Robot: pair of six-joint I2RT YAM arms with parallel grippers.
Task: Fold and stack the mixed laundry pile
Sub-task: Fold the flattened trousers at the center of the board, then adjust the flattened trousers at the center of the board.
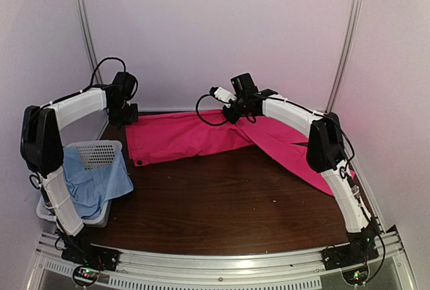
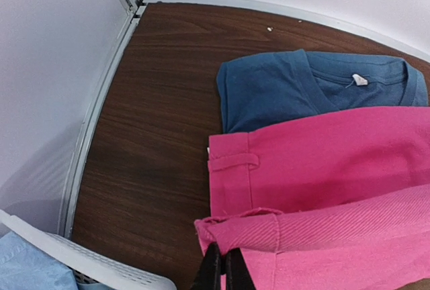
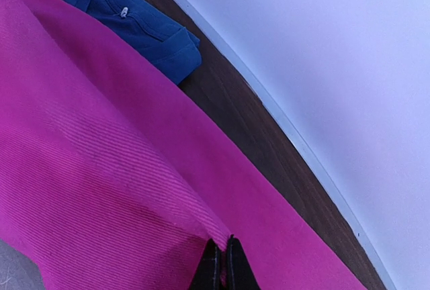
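The magenta-pink garment [image 1: 195,135] lies stretched across the back of the table, one part trailing to the right front. My left gripper [image 1: 126,114] is shut on its left corner, near a belt loop [image 2: 232,161], and holds that edge lifted [image 2: 222,263]. My right gripper [image 1: 235,112] is shut on a raised fold of the same garment [image 3: 222,258]. The dark blue T-shirt [image 2: 302,85] lies folded flat behind the pink garment, by the back wall, and also shows in the right wrist view [image 3: 134,21]. The pale light-blue cloth [image 1: 94,182] hangs out of the basket.
The white slotted plastic basket [image 1: 101,152] stands at the table's left front, beside the left arm; its rim shows in the left wrist view [image 2: 101,268]. Metal rails and white walls close in the back and sides. Bare brown table [image 1: 222,203] lies in front of the pink garment.
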